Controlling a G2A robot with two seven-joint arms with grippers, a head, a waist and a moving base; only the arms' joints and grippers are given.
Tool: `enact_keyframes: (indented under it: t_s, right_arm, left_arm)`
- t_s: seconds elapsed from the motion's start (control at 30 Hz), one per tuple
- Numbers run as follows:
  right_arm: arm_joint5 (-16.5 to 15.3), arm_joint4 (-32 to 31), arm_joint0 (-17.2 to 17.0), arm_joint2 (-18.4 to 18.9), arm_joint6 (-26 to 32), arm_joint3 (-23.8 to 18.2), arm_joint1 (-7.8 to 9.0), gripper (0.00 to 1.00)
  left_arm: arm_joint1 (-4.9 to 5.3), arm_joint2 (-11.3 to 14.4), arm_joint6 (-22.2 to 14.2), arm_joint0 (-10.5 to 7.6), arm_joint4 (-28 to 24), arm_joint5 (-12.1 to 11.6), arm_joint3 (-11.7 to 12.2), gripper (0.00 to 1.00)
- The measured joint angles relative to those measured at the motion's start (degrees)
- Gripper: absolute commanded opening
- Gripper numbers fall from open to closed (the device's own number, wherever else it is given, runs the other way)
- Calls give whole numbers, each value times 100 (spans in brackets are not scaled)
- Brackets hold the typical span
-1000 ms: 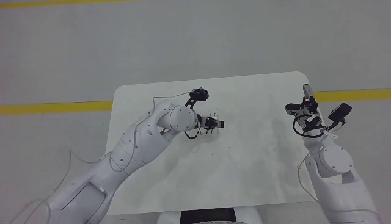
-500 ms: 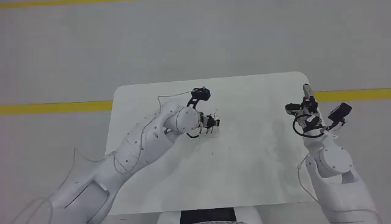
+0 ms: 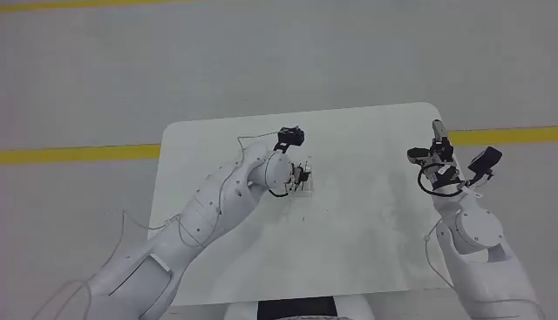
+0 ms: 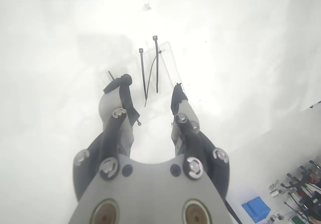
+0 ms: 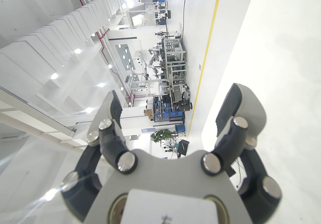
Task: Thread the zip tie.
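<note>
Several thin black zip ties point(image 4: 150, 69) lie side by side on a clear flat tray point(image 4: 168, 76) on the white table; from above they are a small dark cluster point(image 3: 305, 173) near the table's middle. My left gripper point(image 4: 153, 88) hangs open just above the near ends of the ties, one finger on each side, holding nothing. One more tie point(image 4: 110, 74) pokes out behind a fingertip. My right gripper point(image 5: 175, 103) is open and empty, raised at the table's right edge point(image 3: 438, 150) and pointing out toward the room.
The white table point(image 3: 366, 224) is bare apart from a small dark speck point(image 4: 147, 6) beyond the tray. A blue box point(image 4: 255, 210) and cables lie on the floor past the table's edge.
My left arm has shifted slightly to the right, bringing its gripper over the zip ties. The right arm has kept still.
</note>
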Motion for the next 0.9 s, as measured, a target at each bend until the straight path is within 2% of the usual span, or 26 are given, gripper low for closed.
enact_keyframes:
  t_s: [0.13,0.37,0.53,0.67,0.9]
  right_arm:
    - [0,0,0,0,0,0,0,100]
    - [0,0,0,0,0,0,0,100]
    - [0,0,0,0,0,0,0,100]
    - [0,0,0,0,0,0,0,100]
    - [0,0,0,0,0,0,0,100]
  left_arm:
    - [-152,-93,-58,35,251,0,124,22]
    - [-389,-356,-206,157,730,0,247,17]
    - [-509,-536,-319,262,1012,0,294,20]
    - [-604,-656,-419,317,1221,0,323,13]
    - [-761,-781,-516,374,1528,0,416,11]
